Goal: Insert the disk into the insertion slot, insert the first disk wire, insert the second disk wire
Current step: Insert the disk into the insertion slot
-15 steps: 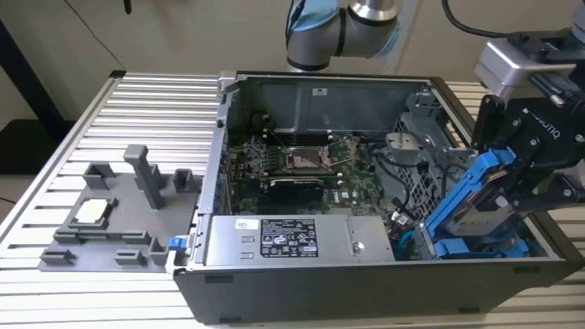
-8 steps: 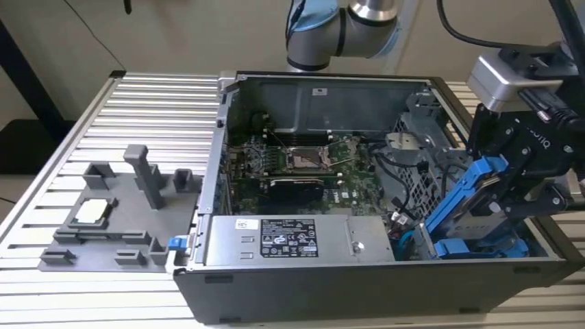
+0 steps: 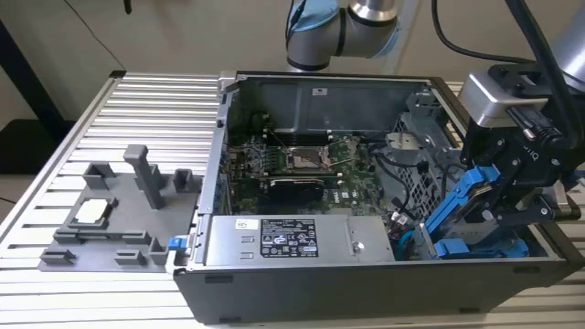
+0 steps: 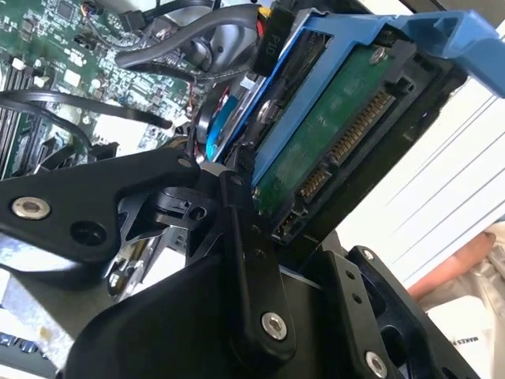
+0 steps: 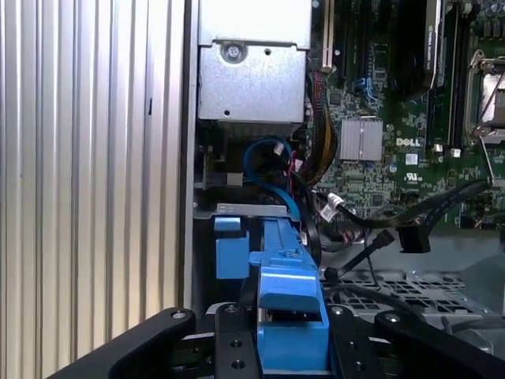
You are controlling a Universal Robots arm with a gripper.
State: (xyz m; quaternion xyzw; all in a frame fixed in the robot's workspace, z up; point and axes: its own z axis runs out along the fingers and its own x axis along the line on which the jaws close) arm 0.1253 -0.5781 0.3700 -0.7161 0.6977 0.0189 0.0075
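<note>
ROBOT FITS DRIVE: A robot arm's hand is clamped on the disk over an open computer case standing on a ribbed metal surface. The disk, in its bright blue frame, sits at the exterior view's right, low in the frame, and is tilted steeply. Its upper end rises above the case wall beneath the black hand. Its lower end reaches down into the case's lower right corner, at the insertion slot of the grey drive cage. How deep it sits in the slot cannot be told. A second blue-fronted unit lies just beside it, lower in that corner.

In the first wrist view the black fingers press the blue frame from both sides, and the disk runs away from the camera towards the cage. Near it lies a perforated grey panel, with a black cable ending in a plug loose above it. The second wrist view shows the disk's green circuit board and its row of connector contacts exposed.

In the exterior view the motherboard takes up the middle of the case and a labelled power supply lies along its lower wall. A grey fixture tray rests on the surface at the exterior view's left.
</note>
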